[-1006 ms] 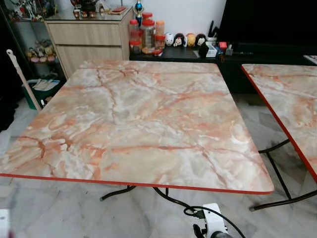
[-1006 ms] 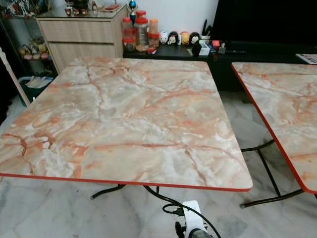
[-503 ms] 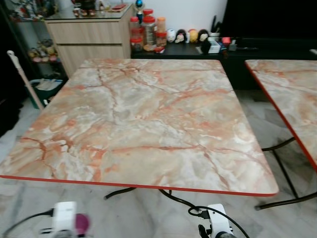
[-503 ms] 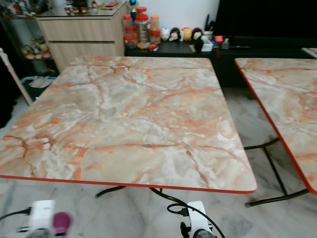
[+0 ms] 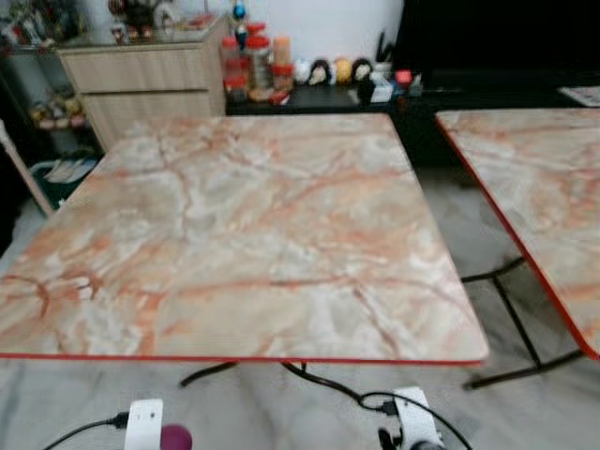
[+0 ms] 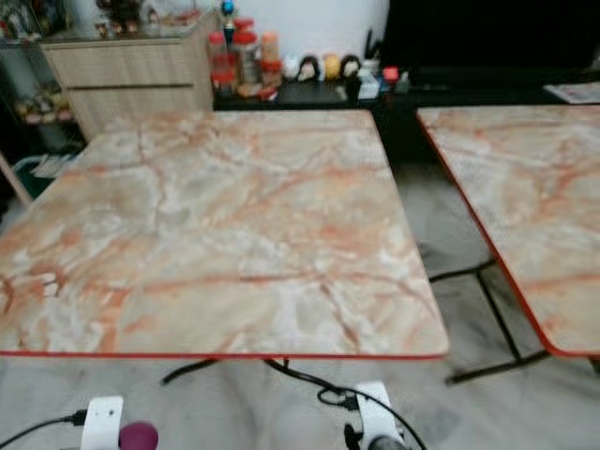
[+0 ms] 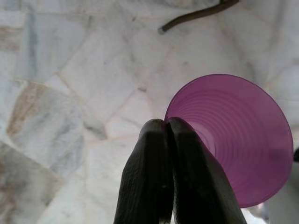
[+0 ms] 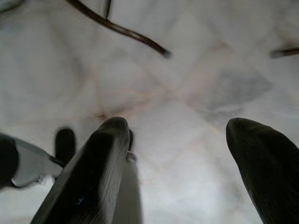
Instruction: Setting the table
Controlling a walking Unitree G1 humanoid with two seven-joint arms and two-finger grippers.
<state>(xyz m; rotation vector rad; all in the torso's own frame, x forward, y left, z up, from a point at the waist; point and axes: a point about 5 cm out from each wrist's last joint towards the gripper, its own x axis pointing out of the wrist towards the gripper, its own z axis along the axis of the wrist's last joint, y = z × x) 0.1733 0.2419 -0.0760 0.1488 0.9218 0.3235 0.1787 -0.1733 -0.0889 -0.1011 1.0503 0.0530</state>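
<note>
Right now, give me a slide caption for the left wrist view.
Left gripper, fingers pinched on the rim of a purple cup, held above the marble floor.

Two marble-patterned tables point(image 5: 253, 225) point(image 5: 534, 187), one purple cup point(image 7: 236, 135), one wooden cabinet point(image 5: 141, 80).

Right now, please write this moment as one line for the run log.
left gripper: shut on purple cup, over floor | right gripper: open, holds nothing | marble table: ahead | cup not yet placed
</note>
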